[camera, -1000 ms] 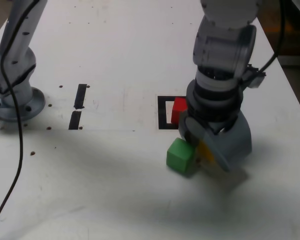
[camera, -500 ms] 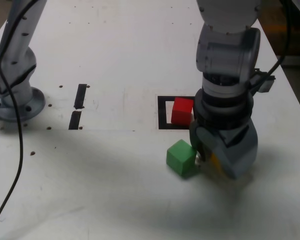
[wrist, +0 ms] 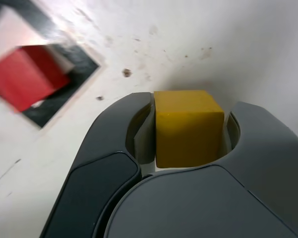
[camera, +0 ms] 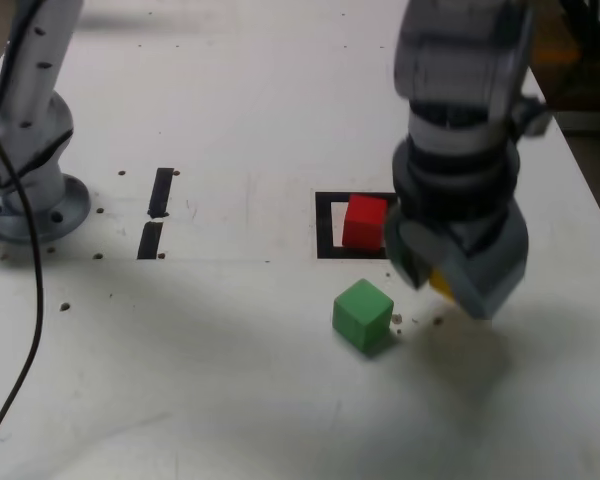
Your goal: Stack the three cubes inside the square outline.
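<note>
My gripper (camera: 442, 288) is shut on the yellow cube (wrist: 187, 126), which shows between the grey jaws in the wrist view and as a yellow sliver (camera: 439, 283) in the exterior view, lifted a little off the table. The red cube (camera: 363, 221) stands inside the square outline (camera: 326, 225), whose right part is hidden behind the gripper. In the wrist view the red cube (wrist: 26, 75) and the black outline (wrist: 54, 101) appear blurred. The green cube (camera: 362, 314) sits on the table in front of the outline, just to the left of the gripper in the exterior view, apart from it.
A second arm's grey base (camera: 25, 190) stands at the exterior view's left with a black cable (camera: 30, 330) trailing to the front. Two short black tape strips (camera: 156, 210) lie left of the outline. The table's right edge (camera: 590, 180) runs close behind the gripper.
The jaws closed on the yellow cube and lifted it off the table, moving slightly right and back. The green cube, touched earlier, now stands apart from the gripper.
</note>
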{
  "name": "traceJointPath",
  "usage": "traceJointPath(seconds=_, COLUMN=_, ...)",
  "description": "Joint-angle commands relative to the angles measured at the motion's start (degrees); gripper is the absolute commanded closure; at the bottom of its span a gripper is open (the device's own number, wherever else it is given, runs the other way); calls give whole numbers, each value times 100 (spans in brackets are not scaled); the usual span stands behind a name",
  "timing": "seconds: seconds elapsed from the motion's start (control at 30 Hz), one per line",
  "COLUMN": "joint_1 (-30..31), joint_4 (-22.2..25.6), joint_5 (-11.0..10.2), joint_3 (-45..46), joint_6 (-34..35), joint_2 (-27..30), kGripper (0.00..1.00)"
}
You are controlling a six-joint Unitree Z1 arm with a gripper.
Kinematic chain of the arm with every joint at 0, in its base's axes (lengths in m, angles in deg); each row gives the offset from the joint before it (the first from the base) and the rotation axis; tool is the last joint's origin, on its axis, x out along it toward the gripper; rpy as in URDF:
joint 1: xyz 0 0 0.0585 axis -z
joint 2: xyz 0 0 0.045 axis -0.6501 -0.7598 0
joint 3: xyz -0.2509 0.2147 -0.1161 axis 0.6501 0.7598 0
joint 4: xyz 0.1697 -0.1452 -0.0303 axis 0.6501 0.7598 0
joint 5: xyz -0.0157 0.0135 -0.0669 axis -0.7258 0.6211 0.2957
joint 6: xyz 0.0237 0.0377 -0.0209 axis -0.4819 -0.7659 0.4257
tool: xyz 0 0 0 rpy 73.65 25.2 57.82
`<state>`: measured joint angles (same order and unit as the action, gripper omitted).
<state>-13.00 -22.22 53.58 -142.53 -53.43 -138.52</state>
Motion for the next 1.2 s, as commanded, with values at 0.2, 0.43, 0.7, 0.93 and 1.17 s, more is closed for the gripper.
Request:
traceJointPath(seconds=0.2, joint_1=-252, joint_4=917, joint_5=-477, joint_3=-199, joint_6=805, joint_2=787, kGripper=100)
traceJointPath(seconds=0.43, joint_1=-525, joint_4=865, joint_5=-492, joint_3=444, joint_6=1409, joint_2=1107, kGripper=100)
traceJointPath(seconds=0.7, joint_1=-768, joint_4=414, joint_5=-203, joint_3=1081, joint_6=1835, joint_2=1343, kGripper=100)
traceJointPath(seconds=0.93, joint_1=-923, joint_4=64, joint_5=-21, joint_3=1445, joint_6=2155, joint_2=1401, kGripper=100)
traceJointPath(seconds=1.17, joint_1=-995, joint_4=-216, joint_5=12, joint_3=1832, joint_6=2274, joint_2=1442, kGripper=100)
